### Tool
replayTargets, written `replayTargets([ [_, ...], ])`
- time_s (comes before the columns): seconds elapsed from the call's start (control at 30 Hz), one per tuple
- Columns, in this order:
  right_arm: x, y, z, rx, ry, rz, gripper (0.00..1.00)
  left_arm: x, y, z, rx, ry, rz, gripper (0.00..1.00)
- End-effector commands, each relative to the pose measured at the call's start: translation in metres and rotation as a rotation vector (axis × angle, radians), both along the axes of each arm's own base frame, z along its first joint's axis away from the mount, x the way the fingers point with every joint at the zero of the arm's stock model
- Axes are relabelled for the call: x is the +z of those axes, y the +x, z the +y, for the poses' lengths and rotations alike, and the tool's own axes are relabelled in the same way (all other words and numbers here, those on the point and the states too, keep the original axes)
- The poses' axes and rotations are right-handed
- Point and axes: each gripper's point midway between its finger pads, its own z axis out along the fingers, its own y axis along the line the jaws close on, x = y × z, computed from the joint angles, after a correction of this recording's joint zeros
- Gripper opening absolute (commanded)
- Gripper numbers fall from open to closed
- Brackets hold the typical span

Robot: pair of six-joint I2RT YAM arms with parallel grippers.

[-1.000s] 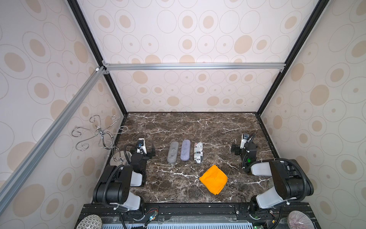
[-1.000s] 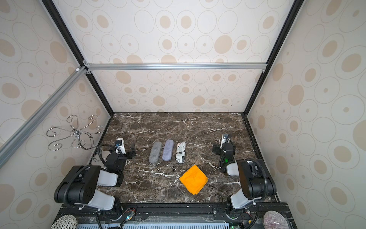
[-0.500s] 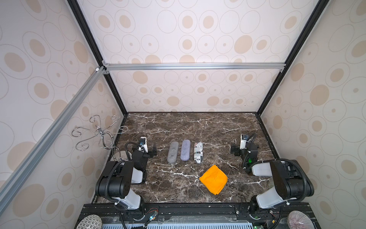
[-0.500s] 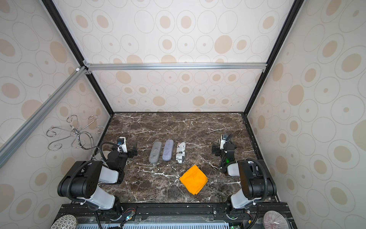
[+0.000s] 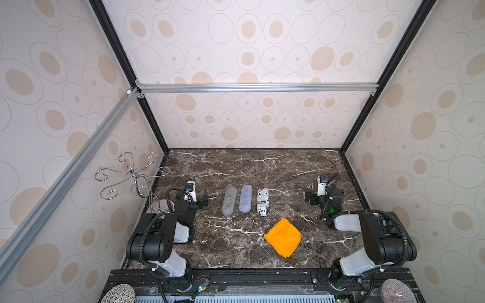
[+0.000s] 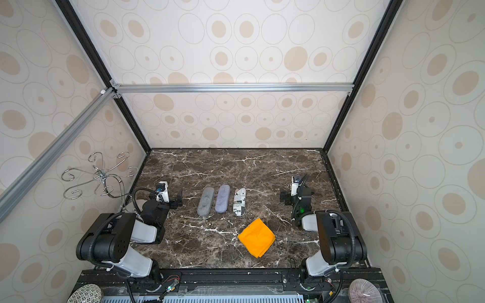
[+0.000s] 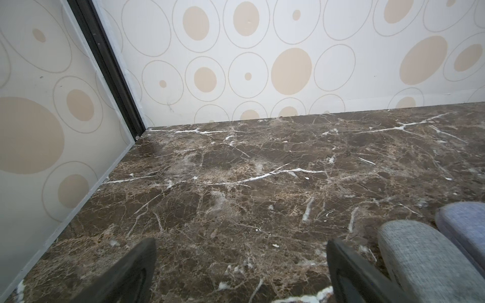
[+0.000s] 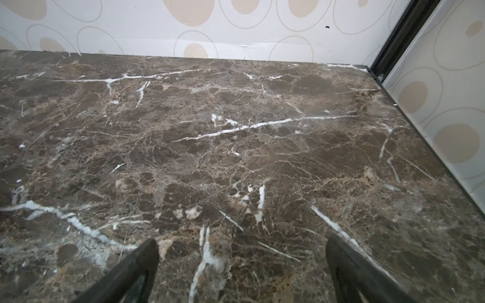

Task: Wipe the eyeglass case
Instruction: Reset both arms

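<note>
The left gripper (image 7: 240,246) and right gripper (image 8: 241,244) are wide open and empty. 3 long oval eyeglass cases (image 5: 245,198) lie side by side in the middle. The folded orange cloth (image 5: 283,237) sits close by, easy to grab.

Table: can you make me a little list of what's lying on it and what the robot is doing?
table: brown marble
cases: grey case, blue case, printed case, in a row
cloth: orange cloth, folded, touching no case
left end effector: open, empty, near grey case
right end effector: open, empty
wiping: not started
</note>
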Motion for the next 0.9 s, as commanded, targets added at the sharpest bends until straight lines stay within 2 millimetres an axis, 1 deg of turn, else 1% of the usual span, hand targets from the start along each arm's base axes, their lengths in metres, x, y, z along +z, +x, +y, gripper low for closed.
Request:
replayTargets([
  [0.0,-0.001,0.004,-0.002,-0.009,-0.005,0.009,1.00,0.009,0.004,0.005,0.019,0.002,-0.029,1.00],
  [0.13,0.001,0.001,-0.001,-0.002,-0.007,0.001,1.00,0.009,0.004,0.004,0.017,0.001,-0.028,1.00],
  [0.4,0.003,0.001,-0.003,-0.018,0.000,-0.013,1.00,0.010,0.004,0.004,0.016,0.001,-0.029,1.00],
  [0.43,0.009,-0.006,-0.001,-0.002,0.001,-0.067,1.00,0.010,0.004,0.004,0.018,0.002,-0.030,1.00],
  [0.47,0.013,-0.022,-0.005,-0.020,0.004,-0.131,1.00,0.010,0.004,0.004,0.016,0.003,-0.030,1.00],
  [0.5,0.019,-0.033,-0.008,-0.036,0.010,-0.202,1.00,0.010,0.004,0.004,0.017,0.001,-0.029,1.00],
  [0.53,0.021,-0.037,-0.005,-0.018,0.009,-0.248,1.00,0.010,0.004,0.004,0.018,0.002,-0.030,1.00],
  [0.57,0.022,-0.033,0.002,0.023,0.006,-0.263,0.99,0.010,0.004,0.004,0.018,0.002,-0.030,1.00],
  [0.6,0.021,-0.027,0.003,0.031,0.008,-0.256,1.00,0.009,0.004,0.004,0.018,0.002,-0.029,1.00],
  [0.63,0.011,-0.023,-0.006,-0.026,0.003,-0.173,1.00,0.010,0.004,0.004,0.018,0.002,-0.030,1.00],
  [0.67,0.004,-0.018,-0.020,-0.121,0.007,-0.069,1.00,0.009,0.005,0.004,0.017,0.002,-0.029,1.00],
  [0.7,0.006,-0.010,-0.029,-0.179,0.006,-0.034,0.99,0.010,0.004,0.004,0.018,0.002,-0.030,1.00],
  [0.73,0.005,0.001,-0.023,-0.137,-0.015,-0.050,1.00,0.010,0.004,0.004,0.018,0.002,-0.030,1.00],
  [0.77,0.005,0.002,-0.015,-0.102,-0.037,-0.060,1.00,0.009,0.004,0.004,0.017,0.002,-0.029,1.00],
  [0.8,0.001,0.001,-0.011,-0.080,-0.033,-0.015,1.00,0.009,0.004,0.004,0.017,0.002,-0.029,1.00],
  [0.83,0.000,0.000,-0.010,-0.077,-0.028,0.015,0.99,0.010,0.004,0.004,0.018,0.002,-0.029,1.00],
  [0.87,0.003,0.002,-0.011,-0.080,-0.028,-0.022,1.00,0.009,0.004,0.004,0.018,0.002,-0.029,1.00],
])
